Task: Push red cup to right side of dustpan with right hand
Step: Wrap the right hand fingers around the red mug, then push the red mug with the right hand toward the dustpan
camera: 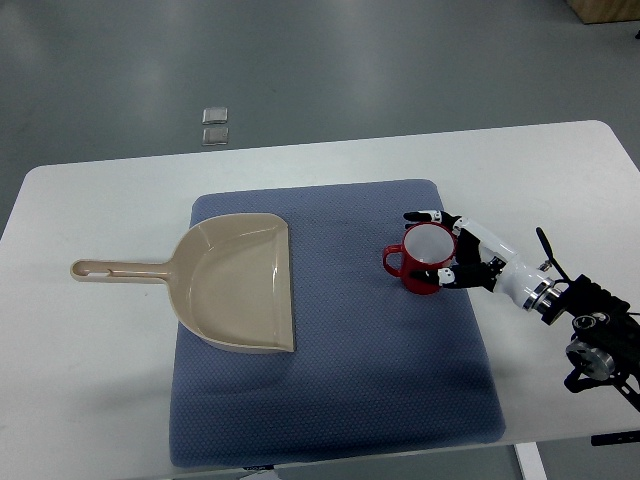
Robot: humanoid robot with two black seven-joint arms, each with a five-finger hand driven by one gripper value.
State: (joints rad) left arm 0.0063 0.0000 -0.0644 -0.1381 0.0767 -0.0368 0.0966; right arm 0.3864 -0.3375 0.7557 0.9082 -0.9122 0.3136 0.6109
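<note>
Starting at the worktop's (90,200) left edge: the dustpan's (240,285) handle is pointing that way, its tan pan lying on the left half of the blue mat (340,400), open mouth facing right. My left arm isn't showing anywhere. Moving right, the red cup (425,258) is sitting upright on the mat's right half, nearer the worktop's far edge than the near one, well apart from the dustpan w/ bare mat between; its handle is sticking out toward the dustpan. My right hand (462,250) is coming in from the right edge, fingers spread wide & cupping round the cup's right side, one finger at the far rim, another at the near wall. Looks like touching, not clamping.

Judging it: the cup's prob. ceramic, so stiff, fairly light when empty, breakable if tipped. The textured mat should be giving drag, so pushing high near the rim risks toppling; I'm wanting contact low on the wall, steady & slow.
</note>
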